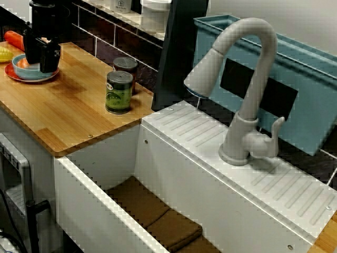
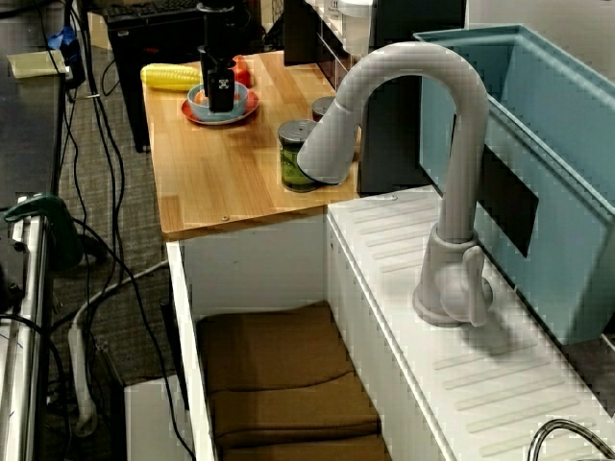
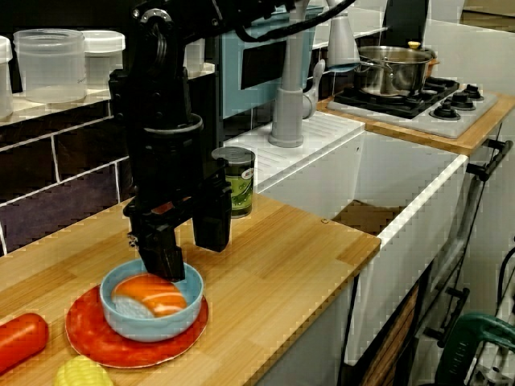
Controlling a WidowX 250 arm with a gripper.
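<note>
With its jaws spread, the gripper (image 3: 189,240) is seen just above the far rim of the blue bowl (image 3: 165,326), in which an orange piece of food (image 3: 153,293) is held and which is set on a red plate (image 3: 92,338) on the desk (image 3: 282,265), left of a green can (image 3: 239,189).

You see a black gripper (image 3: 189,245), a pale blue bowl (image 3: 191,296), an orange-and-white food piece (image 3: 153,296) and a red plate (image 3: 90,338). Your can (image 3: 239,191) has a green label and a silver lid. The corn cob (image 3: 80,374) is yellow and the countertop (image 3: 273,273) is honey-toned wood grain. The faucet (image 1: 253,79) is grey, the sink (image 1: 174,179) white, its mats (image 2: 279,375) brown and the bin (image 1: 310,95) teal.
</note>
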